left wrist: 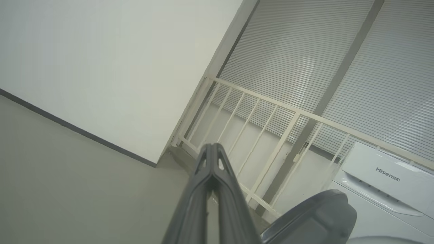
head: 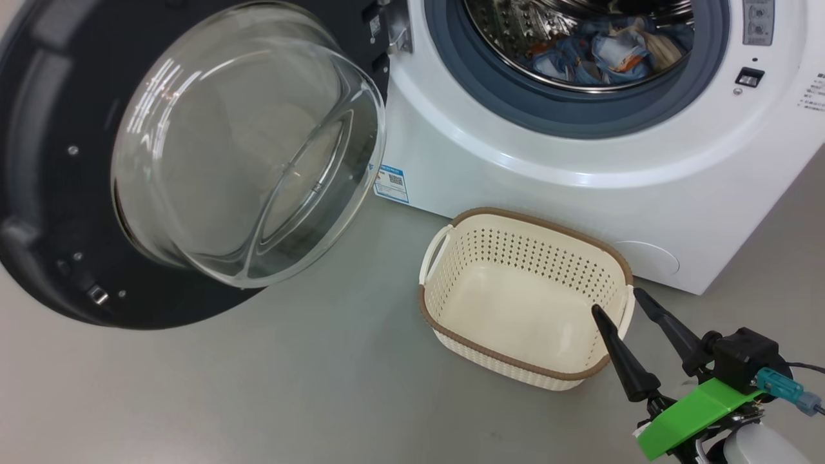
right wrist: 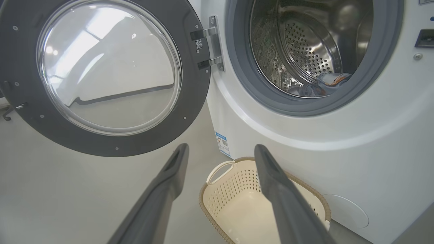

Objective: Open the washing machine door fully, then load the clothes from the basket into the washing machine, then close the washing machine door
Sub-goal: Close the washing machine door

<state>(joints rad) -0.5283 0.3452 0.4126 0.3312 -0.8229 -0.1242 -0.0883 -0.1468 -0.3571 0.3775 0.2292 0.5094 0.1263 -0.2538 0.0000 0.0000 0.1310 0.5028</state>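
Step in hand: clothes [head: 606, 55] lie in the drum, basket [head: 525, 299] is empty, so you close the washing machine door [head: 58, 193] next.
Door: swung wide, upper left of the head frame.
Left end effector [left wrist: 212, 152]: fingers together, holding nothing.
Right end effector [head: 619, 303]: fingers apart, at the basket's rim.
In the way: basket on the floor below the washing machine [head: 580, 193] opening; judge the door's arc clears it.
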